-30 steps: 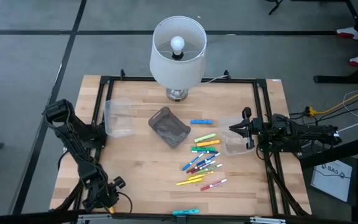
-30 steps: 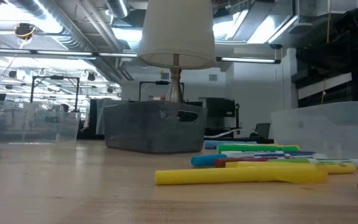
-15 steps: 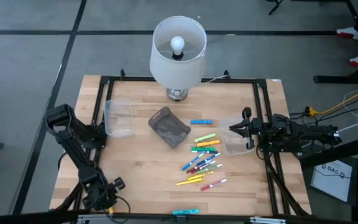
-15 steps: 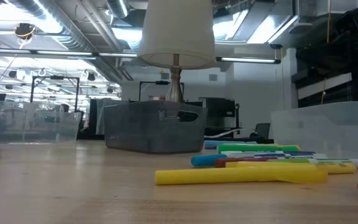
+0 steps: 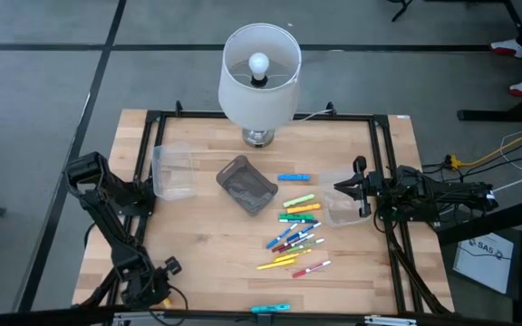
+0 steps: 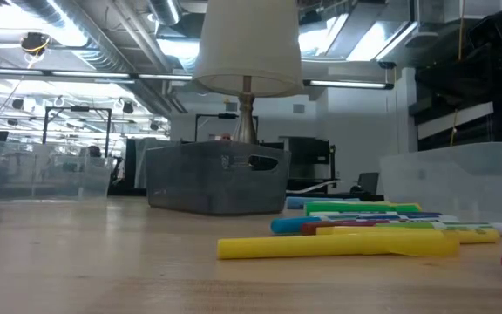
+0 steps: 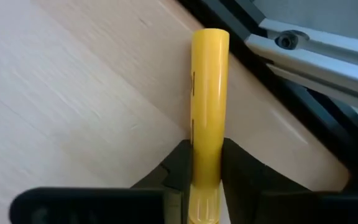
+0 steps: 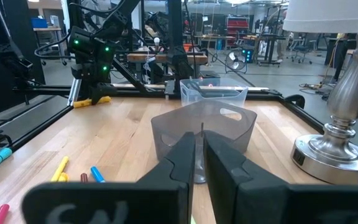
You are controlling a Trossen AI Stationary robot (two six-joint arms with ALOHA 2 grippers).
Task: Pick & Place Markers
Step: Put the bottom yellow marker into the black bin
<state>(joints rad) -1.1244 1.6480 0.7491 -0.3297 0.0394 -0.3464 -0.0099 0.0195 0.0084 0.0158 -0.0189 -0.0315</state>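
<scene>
My left gripper [image 5: 146, 292] hangs over the table's near left corner, shut on a yellow marker [image 7: 209, 93]; the right wrist view shows the same marker [image 8: 100, 99] under that arm. Several other markers [image 5: 295, 234] lie loose on the wood right of centre, with a blue one [image 5: 293, 177] farther back and a cyan one [image 5: 270, 310] at the near edge. My right gripper [image 5: 338, 188] waits shut and level at the right side, its fingers [image 8: 185, 155] holding nothing. My left gripper pinches the yellow marker's barrel [image 7: 205, 163] between its two fingers, one finger on each long side, toward one end. The fingers come steeply from above. The rest of the marker runs out ahead of the fingers over the wood; whether it rests there I cannot tell.
A grey bin [image 5: 246, 184] stands mid-table, a clear bin [image 5: 173, 170] at the left and another [image 5: 341, 208] by my right gripper. A lamp [image 5: 259, 77] stands at the far edge. A black frame rail [image 7: 303, 93] runs close beside the held marker.
My left arm has sunk a little toward the table's near left corner and is still moving. The loose markers and the bins have not moved.
</scene>
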